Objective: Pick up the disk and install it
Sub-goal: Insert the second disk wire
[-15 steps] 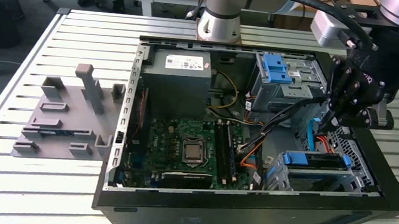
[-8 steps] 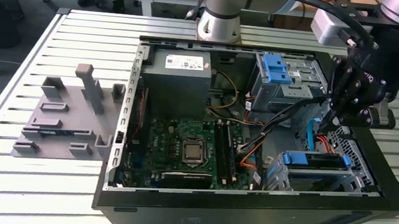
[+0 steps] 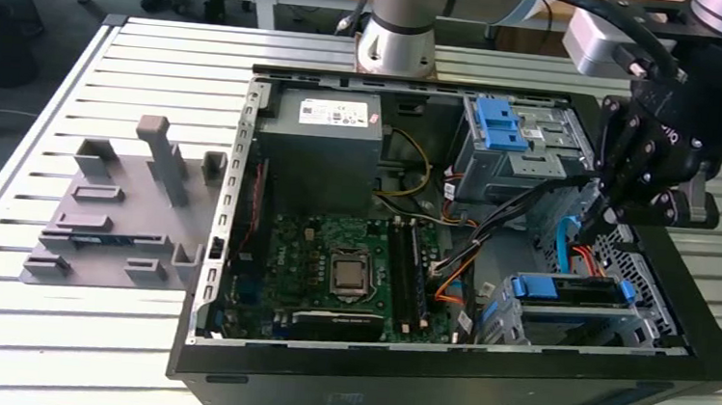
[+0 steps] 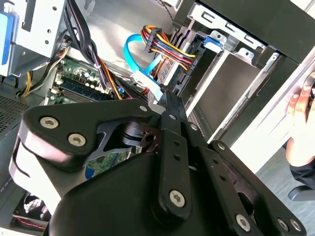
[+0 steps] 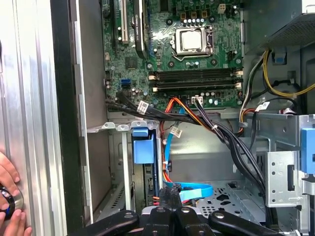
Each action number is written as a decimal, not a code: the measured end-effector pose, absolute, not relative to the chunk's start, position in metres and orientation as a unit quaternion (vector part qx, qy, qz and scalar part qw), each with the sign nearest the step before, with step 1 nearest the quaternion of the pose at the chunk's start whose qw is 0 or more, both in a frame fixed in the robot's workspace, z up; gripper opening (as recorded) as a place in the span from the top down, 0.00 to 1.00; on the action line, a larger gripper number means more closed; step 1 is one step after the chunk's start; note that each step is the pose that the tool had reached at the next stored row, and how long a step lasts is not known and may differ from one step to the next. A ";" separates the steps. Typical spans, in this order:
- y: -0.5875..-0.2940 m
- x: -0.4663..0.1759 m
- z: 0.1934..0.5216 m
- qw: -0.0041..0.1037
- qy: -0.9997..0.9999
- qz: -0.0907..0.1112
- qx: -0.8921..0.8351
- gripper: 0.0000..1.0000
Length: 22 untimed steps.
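Observation:
The disk (image 3: 574, 290) sits in the drive cage at the near right corner of the open computer case (image 3: 222, 250), its blue carrier bracket facing up. In the first wrist view the disk (image 5: 140, 147) stands edge-on in its slot, blue bracket end toward me. My gripper (image 3: 607, 220) hangs just above and behind that cage, by the case's right wall, jaws drawn together. In both wrist views my gripper (image 5: 170, 199) (image 4: 166, 98) tapers to a point right at the connector of a light-blue flat cable (image 5: 197, 192). I cannot tell if it grips that connector.
A grey power supply (image 3: 326, 151), a motherboard (image 3: 343, 269) and a metal cage with a light-blue latch (image 3: 502, 127) fill the case. Bundled wires (image 5: 216, 130) cross the middle. A grey fixture (image 3: 116, 212) lies on the slatted table. A person's hand (image 5: 7, 196) rests outside the case wall.

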State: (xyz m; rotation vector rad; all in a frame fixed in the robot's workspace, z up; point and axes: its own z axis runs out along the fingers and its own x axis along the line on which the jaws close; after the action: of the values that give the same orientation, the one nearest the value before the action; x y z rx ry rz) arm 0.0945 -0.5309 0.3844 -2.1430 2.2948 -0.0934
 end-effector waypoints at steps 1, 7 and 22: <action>-0.531 0.094 0.384 0.001 0.731 -0.030 -0.682 0.89; -0.530 0.094 0.380 0.002 0.731 -0.033 -0.682 0.89; -0.529 0.094 0.379 0.001 0.730 -0.035 -0.682 0.89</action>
State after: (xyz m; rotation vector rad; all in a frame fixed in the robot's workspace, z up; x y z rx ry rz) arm 0.0936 -0.5289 0.3794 -2.1408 2.2925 -0.1102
